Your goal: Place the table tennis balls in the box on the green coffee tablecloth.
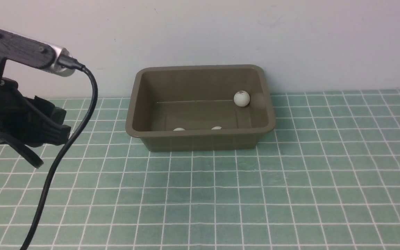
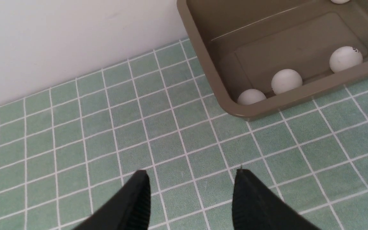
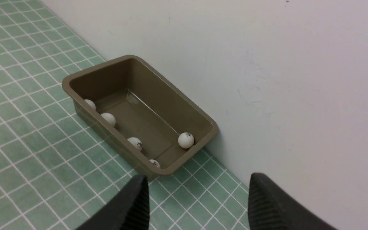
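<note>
Five table tennis balls point(image 3: 186, 140) counted in the box point(image 3: 113, 65) from the right wrist view — four strung along the near wall, one alone at the far corner by the wall. Front view shows only three: one clear, two just peeking over the near rim; the rest are hidden behind that rim. Left wrist view catches three along the same wall plus slivers of two more at the frame edges.

Green coffee tablecloth point(image 1: 290, 194) has no stray balls on it in any view, as far as the frames cover. Judgement: task looks essentially done — nothing left to pick, only retract/park.

Left claw point(image 2: 190, 198) — fingers spread, nothing between them, only cloth showing through the gap. Box sits ahead of it and off to one side, well apart from the fingertips. In the front view the left arm is at the left edge, clear of the box.

Right claw point(image 3: 196, 204) — fingers also spread, empty, hanging above the worktop with the box ahead of and below it, apart from the tips. Right arm is not visible in the front view.

Box stands flat on the cloth, back rim close to the wall; whether it touches, I can't tell.
</note>
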Available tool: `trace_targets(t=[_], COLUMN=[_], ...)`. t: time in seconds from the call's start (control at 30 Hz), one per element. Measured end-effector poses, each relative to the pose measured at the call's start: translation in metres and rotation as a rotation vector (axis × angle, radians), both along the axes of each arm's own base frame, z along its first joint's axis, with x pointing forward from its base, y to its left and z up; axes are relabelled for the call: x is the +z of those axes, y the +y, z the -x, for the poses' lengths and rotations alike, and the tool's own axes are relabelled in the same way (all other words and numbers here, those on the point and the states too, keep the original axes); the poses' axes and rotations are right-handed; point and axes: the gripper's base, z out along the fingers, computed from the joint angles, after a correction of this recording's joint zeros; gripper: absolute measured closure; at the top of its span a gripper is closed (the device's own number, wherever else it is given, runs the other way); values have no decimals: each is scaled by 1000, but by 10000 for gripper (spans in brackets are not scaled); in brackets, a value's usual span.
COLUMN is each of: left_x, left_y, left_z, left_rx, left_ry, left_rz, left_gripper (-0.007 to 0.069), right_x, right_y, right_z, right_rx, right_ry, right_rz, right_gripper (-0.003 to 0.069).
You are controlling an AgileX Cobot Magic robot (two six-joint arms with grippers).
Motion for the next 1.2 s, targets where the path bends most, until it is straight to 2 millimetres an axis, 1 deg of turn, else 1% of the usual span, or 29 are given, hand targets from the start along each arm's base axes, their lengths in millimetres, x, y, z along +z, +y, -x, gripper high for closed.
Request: trace_targets(t=[0.07, 0.1, 0.13, 0.17, 0.3, 0.57, 0.87, 1.0, 1.2], left_x=[0, 0, 0, 0, 0, 0, 0, 0, 0], left_y=[0, 0, 0, 0, 0, 0, -1, -1, -1], left_z=[0, 0, 0, 0, 0, 0, 0, 0, 0], left_rx=[0, 0, 0, 0, 0, 0, 1, 1, 1], left_ry=[0, 0, 0, 0, 1, 1, 4, 4, 5], left_rz=[0, -1, -1, -1, -1, 2, 14, 15, 17], left_gripper=[304, 304, 304, 304, 304, 304, 304, 304, 304], right_x=[-9, -19, -25, -35, -68, -110, -140, -146, -158], right_y=[-2, -2, -3, -3, -2, 3, 6, 6, 7], right_z=[5, 5, 5, 5, -3, -19, -35, -37, -38], right_rx=[-6, -12, -18, -26, -50, -85, -115, -119, -127], right_ry=[-24, -24, -38, -52, -91, -122, -153, -156, -84], right_rz=[-35, -52, -75, -102, -184, -314, -494, -504, -470], right_gripper=[270, 270, 270, 270, 270, 270, 270, 270, 270])
